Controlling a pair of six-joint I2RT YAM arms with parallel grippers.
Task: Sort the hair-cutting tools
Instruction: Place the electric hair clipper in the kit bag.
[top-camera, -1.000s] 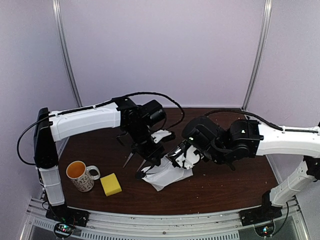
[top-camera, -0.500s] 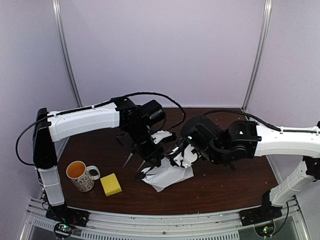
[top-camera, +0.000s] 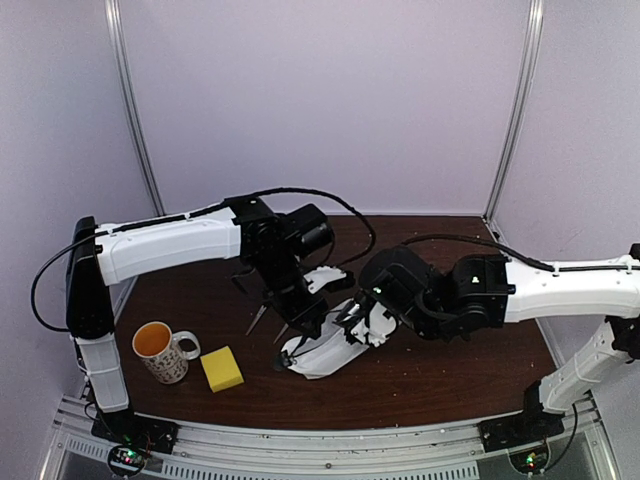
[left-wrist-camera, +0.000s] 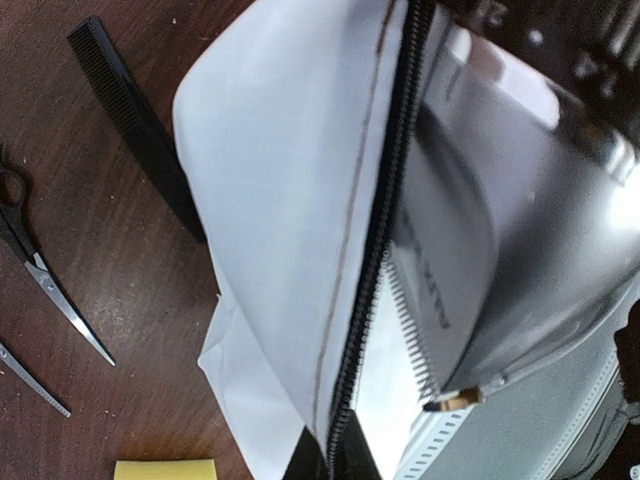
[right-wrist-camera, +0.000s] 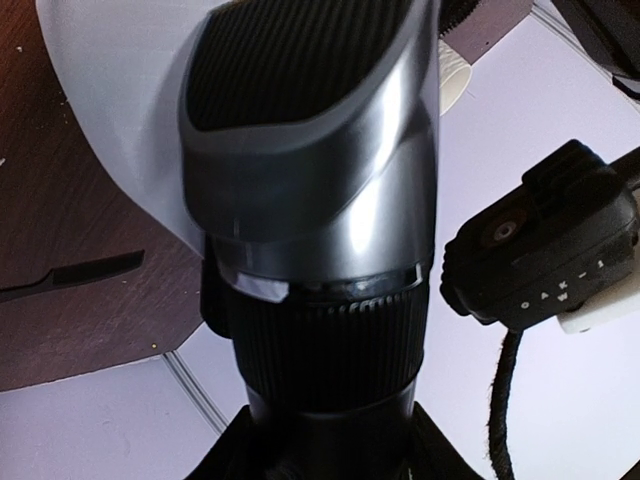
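**Clipper in my right claw (right-wrist-camera: 325, 445), nose at the pouch mouth that my left claw (left-wrist-camera: 325, 455) holds up.**

My right claw is clamped round the ribbed tail of the electric hair clipper (right-wrist-camera: 310, 180). The clipper's long axis runs straight out from my fingers, blade end leading into the white zip pouch (left-wrist-camera: 290, 180) just ahead. My left claw is pressed together on the pouch's zip edge and lifts that lip; the toothed blade sits just inside the zip line. My forearms reach in low from opposite sides. Farther off on the surface (left-wrist-camera: 120, 330), a black comb (left-wrist-camera: 130, 110) runs up against the pouch and scissors (left-wrist-camera: 45, 280) lie apart from it, both outside.
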